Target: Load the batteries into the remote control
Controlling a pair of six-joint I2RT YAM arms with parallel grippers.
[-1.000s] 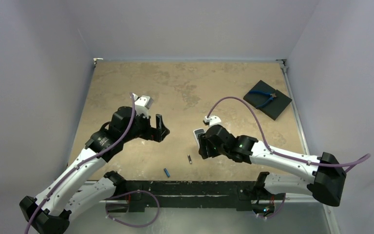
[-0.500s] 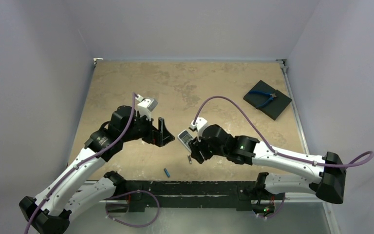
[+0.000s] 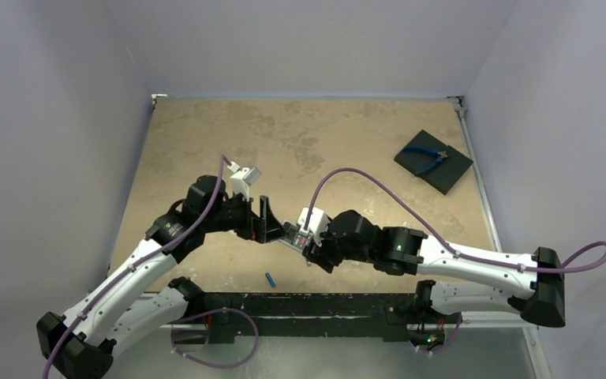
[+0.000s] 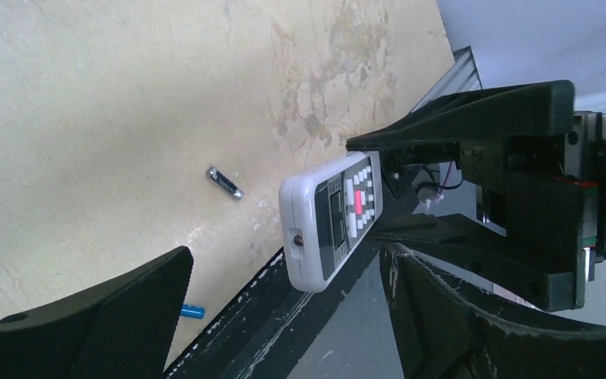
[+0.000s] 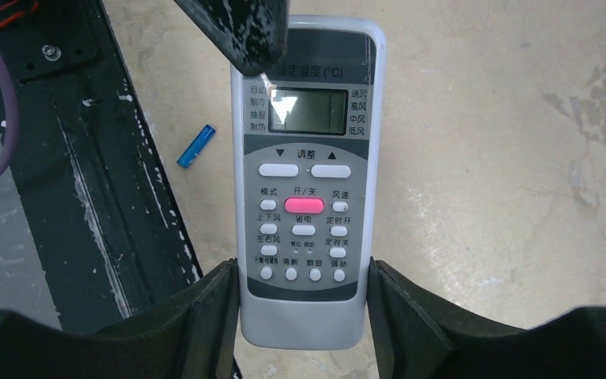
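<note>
**Left claw** [image 3: 267, 223]: it has moved a little right and toward the near edge over the last second. It is released, jaws wide. In the left wrist view one finger stands on each side of the remote's free end, with a gap showing on both sides. In the right wrist view one left finger crosses the remote's top corner; I cannot tell whether it touches or sits just above.

**Blue battery** [image 3: 270, 278]: it lies on the desk [image 3: 347, 134] by the near edge, in the same spot as before.

**Remote** [image 5: 304, 181]: this is the main change. It has been carried left through the air from mid-desk, and its top end now reaches into the left claw's gap. The button face is toward the right wrist camera. The back is not seen, so I cannot say whether the cover is on or off.

**Dark battery** [image 4: 225, 182]: it lies on the desk, apart from the remote. From above it is hidden under the right arm.

**Right claw** [image 3: 313, 243]: it is clenched on the remote's lower end, one finger on each long side.

**Pad** [image 3: 451, 170] **with pliers** [image 3: 426, 158]: at the far right, unmoved.

**Reading:** this looks like a hand-over, or a two-claw brace, being set up. Loading has not begun and both batteries are still out. The left claw likely needs to close squarely on the top end before the right lets go. A skewed pinch could tilt or drop the remote.
</note>
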